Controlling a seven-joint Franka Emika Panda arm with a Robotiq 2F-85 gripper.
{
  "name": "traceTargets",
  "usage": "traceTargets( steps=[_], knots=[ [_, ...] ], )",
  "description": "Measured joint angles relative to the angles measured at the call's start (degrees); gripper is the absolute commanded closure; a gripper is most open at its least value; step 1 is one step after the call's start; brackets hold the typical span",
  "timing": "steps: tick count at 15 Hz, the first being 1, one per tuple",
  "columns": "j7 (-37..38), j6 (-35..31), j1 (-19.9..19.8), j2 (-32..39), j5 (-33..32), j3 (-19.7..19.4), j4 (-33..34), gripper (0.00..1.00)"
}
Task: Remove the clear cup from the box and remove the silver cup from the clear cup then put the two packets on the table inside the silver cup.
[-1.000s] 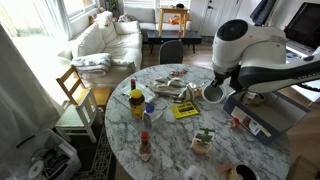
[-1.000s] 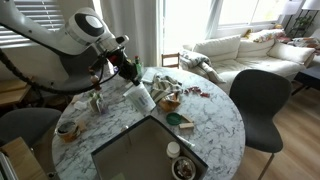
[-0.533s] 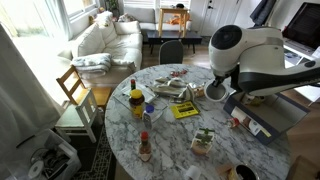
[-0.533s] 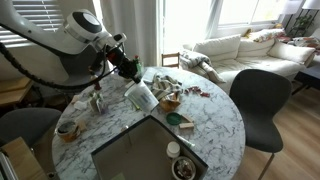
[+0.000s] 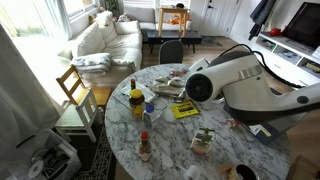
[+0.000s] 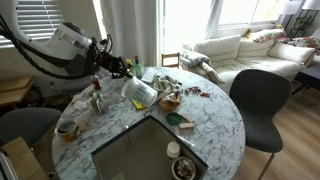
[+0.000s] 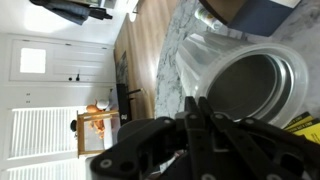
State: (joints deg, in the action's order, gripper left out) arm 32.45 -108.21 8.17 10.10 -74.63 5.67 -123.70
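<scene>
The small see-through ribbed plastic cup [image 6: 140,92] was held tilted in the pincer above the round white marble bench [image 6: 215,118], outside the large shallow blue-grey rectangular box [image 6: 140,150] and near that box's far corner. The dull grey metallic cup [image 7: 250,85] sat nested inside it, its dark mouth turned towards the wrist camera. In an exterior view the dark pincer [image 6: 126,70] stood just above and beside the nested pair. In the wrist view the pincer [image 7: 200,113] pointed at the clear ribbed wall [image 7: 195,62], close beside the rim. It was closed on the plastic. A flat yellow packet [image 5: 185,110] lay on the bench beside the white arm [image 5: 250,85].
</scene>
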Motion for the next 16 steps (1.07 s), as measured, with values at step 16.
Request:
traceTargets(
  steps=[16],
  knots=[
    [7.73,21.84,2.65,13.12,-22.49,0.61,2.42,0.99]
  ],
)
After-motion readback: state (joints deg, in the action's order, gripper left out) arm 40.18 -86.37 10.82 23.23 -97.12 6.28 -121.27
